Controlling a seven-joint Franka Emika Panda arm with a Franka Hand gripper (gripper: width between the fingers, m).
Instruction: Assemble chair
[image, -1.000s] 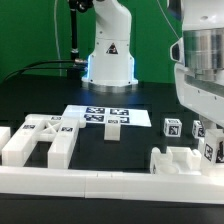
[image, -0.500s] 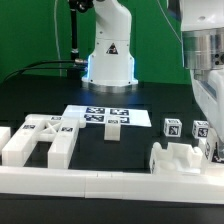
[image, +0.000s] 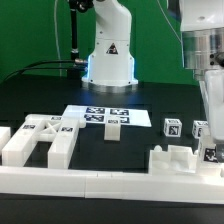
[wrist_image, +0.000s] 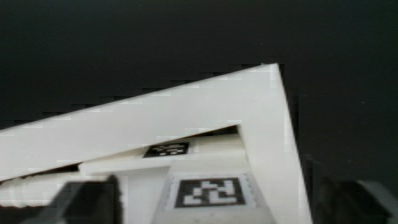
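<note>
Two fingers (wrist_image: 75, 198) of the gripper (wrist_image: 217, 205) are straddling a tagged chair piece (wrist_image: 196, 120) at the exterior frame's lower right, probably aligning it for joining. Cannot tell if they are clamping it.

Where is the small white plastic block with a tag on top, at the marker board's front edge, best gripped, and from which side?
Grip the small white plastic block across its two upright side faces, coming straight down from above. It stands upright and alone, with bare black table on either side, so there is likely room to close on it there.
</note>
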